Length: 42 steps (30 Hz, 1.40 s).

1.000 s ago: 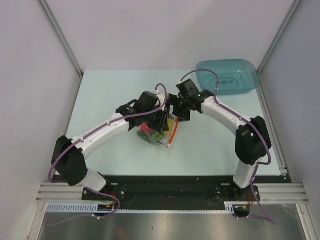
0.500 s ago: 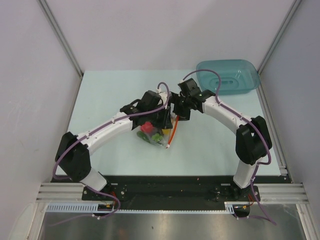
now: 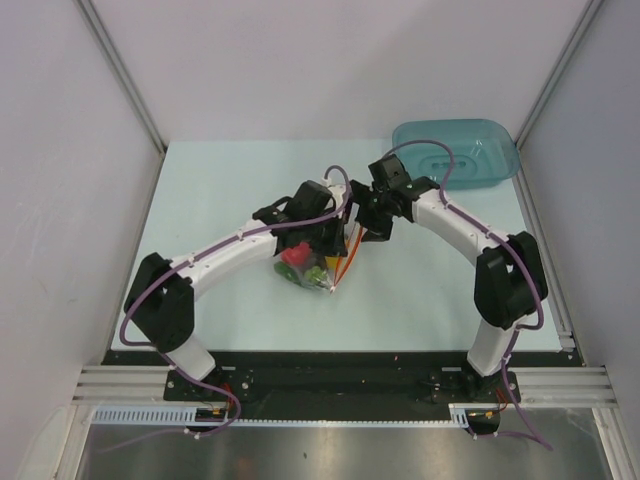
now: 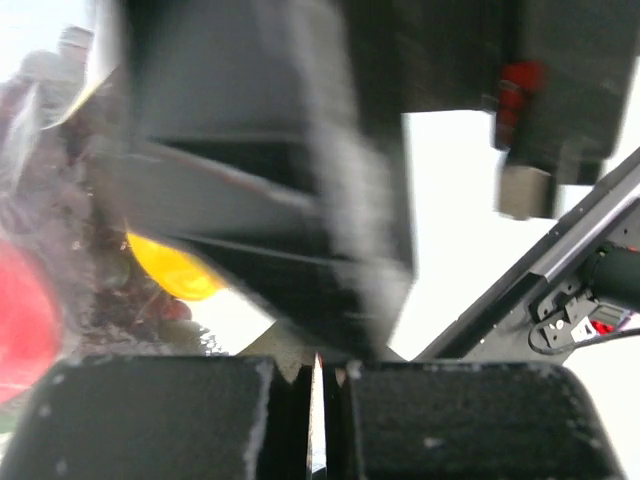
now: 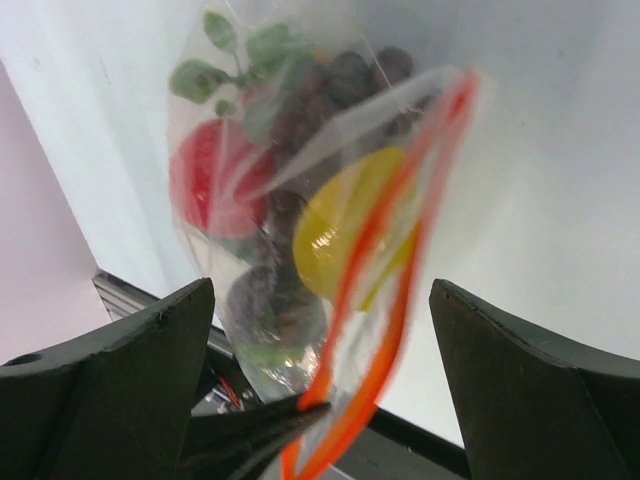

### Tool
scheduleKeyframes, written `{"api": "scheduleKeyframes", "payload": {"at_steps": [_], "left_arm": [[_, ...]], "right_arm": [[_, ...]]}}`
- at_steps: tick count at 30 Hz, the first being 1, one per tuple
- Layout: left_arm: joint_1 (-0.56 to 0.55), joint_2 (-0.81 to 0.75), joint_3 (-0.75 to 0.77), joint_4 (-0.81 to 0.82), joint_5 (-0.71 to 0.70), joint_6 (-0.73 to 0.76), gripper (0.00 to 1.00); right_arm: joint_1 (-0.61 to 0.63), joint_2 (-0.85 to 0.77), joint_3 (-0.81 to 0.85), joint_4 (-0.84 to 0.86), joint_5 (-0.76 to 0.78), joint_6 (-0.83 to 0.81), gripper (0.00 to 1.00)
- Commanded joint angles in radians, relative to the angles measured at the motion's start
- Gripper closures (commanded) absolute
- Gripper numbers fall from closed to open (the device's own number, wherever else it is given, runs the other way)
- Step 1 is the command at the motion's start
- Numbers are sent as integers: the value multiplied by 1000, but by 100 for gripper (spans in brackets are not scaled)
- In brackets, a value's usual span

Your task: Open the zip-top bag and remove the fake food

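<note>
Left gripper is clamped tight, pinching a thin sliver of the bag right by its orange strip. The bag sits mid-table between the two arms, with the red fruit, yellow piece and grapes all inside. Right gripper has its jaws spread wide, either side of the strip, not touching. Teal tray is back right.

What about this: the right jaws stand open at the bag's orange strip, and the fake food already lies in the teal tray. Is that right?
Not quite: the right wrist view shows the fake food inside the zip-top bag, not in the teal tray. The rest holds.
</note>
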Motion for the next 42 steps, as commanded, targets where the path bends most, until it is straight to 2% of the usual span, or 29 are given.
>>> {"api": "scheduleKeyframes", "payload": {"at_steps": [1,9,11,14,17,18,19,20,23,28,34,38,42], "left_arm": [[7,-57,2,32,-38,-21,100],[14,-167,-54,75,-22,-83,100],[14,-186,-64,95,-12,-86,100],[12,-216,-59,100,-19,-92,100],[14,-238,-62,107,-41,-90,100],[14,-243,-59,106,-42,-86,100],[14,-244,-61,106,-44,-84,100],[14,-246,-61,106,-39,-84,100],[15,-250,-76,126,-33,-95,100],[15,-280,-129,196,-9,-139,100],[15,-243,-130,215,36,-166,100],[15,-231,-125,216,28,-181,100],[15,-215,-114,201,21,-186,100]], "right_arm": [[-33,-77,5,-156,-13,-40,5],[-81,-284,-43,-250,1,-147,0],[-84,-298,-56,-227,-80,-170,0],[-41,-298,-73,-163,-119,-163,3],[-13,-316,-84,-112,-79,-128,14],[-6,-321,-89,-83,-82,-121,28],[-4,-322,-90,-74,-85,-117,37],[-2,-319,-92,-70,-83,-108,58],[8,-306,-104,-57,-67,-85,79],[33,-266,-159,41,-66,-34,83],[50,-166,-190,156,-70,-20,85],[54,-132,-239,254,-25,-3,100],[77,-126,-299,390,9,37,100]]}}
